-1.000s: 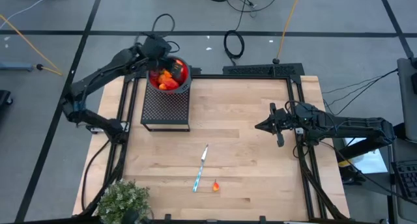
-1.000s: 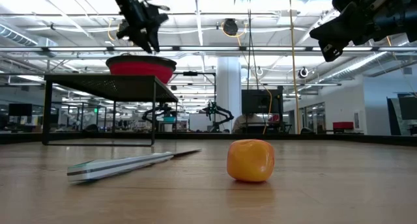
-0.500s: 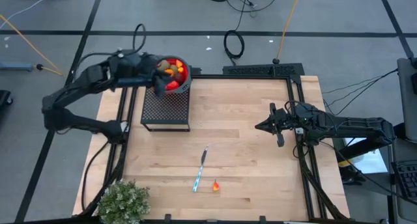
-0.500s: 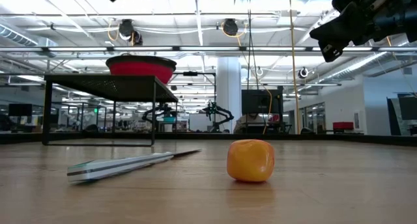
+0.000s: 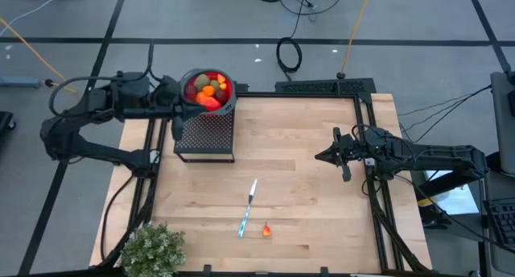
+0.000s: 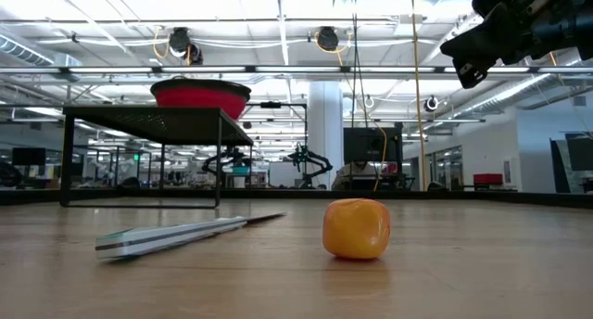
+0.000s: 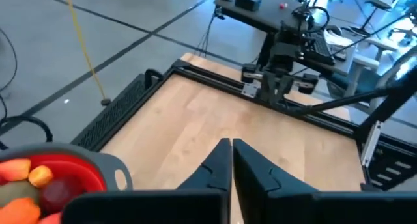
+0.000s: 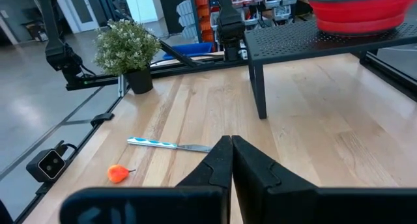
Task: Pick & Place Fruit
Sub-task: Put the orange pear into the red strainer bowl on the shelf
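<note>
No readable labels anywhere. The left gripper (image 5: 183, 116) sits pinched shut and empty, just beside the red bowl (image 5: 224, 95) on the black mesh stand (image 5: 206, 134); most of the fruit (image 5: 208, 90) is piled in that bowl. One small orange fruit (image 5: 266, 228) lies by the knife (image 5: 248, 206), well away from both grippers. The potted plant (image 5: 151, 249) is partly cut off. The right gripper (image 5: 320, 156) hovers closed, holding nothing
</note>
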{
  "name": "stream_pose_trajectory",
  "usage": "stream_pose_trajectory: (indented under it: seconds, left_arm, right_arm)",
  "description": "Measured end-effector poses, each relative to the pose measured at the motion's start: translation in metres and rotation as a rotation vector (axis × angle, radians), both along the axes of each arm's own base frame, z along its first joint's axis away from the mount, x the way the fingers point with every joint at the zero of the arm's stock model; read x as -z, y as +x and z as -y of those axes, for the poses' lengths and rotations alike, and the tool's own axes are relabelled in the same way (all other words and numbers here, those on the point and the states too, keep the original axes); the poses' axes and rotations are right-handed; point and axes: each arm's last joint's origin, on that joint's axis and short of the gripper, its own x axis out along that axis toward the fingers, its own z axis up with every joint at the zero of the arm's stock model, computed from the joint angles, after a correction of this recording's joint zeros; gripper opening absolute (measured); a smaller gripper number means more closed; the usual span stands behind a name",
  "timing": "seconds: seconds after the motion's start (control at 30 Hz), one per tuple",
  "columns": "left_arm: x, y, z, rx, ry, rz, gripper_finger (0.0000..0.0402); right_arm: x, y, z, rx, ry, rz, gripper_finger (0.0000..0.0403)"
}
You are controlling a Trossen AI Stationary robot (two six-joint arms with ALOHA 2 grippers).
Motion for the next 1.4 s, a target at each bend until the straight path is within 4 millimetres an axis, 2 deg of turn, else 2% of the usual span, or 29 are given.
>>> stream_pose_trajectory:
  seconds: [0.17,0.57,0.7,0.87,1.13,1.4]
  left_arm:
    - [0.001,-0.001,0.002,0.07,-0.015,-0.007,0.0006]
    - [0.009,-0.002,0.003,0.081,-0.019,-0.059,0.0004]
    - [0.023,0.0,0.002,0.075,-0.043,-0.084,0.0001]
    - [0.042,0.001,0.003,0.086,-0.048,0.03,0.0002]
    - [0.072,-0.02,0.007,0.086,-0.028,0.12,0.0001]
    - [0.099,-0.046,0.011,0.062,-0.008,0.176,0.0002]
  right_arm:
    - [0.0,0.0,0.0,0.0,0.0,0.0,0.0001]
    - [0.0,0.0,0.0,-0.001,-0.007,0.001,0.0001]
    - [0.0,0.0,0.0,-0.001,-0.007,0.001,0.0001]
    - [0.0,0.0,0.0,-0.002,-0.008,0.002,0.0001]
    - [-0.002,0.0,0.0,-0.007,-0.039,0.022,0.0001]
    - [-0.012,0.009,0.001,-0.002,-0.052,0.137,0.0001]
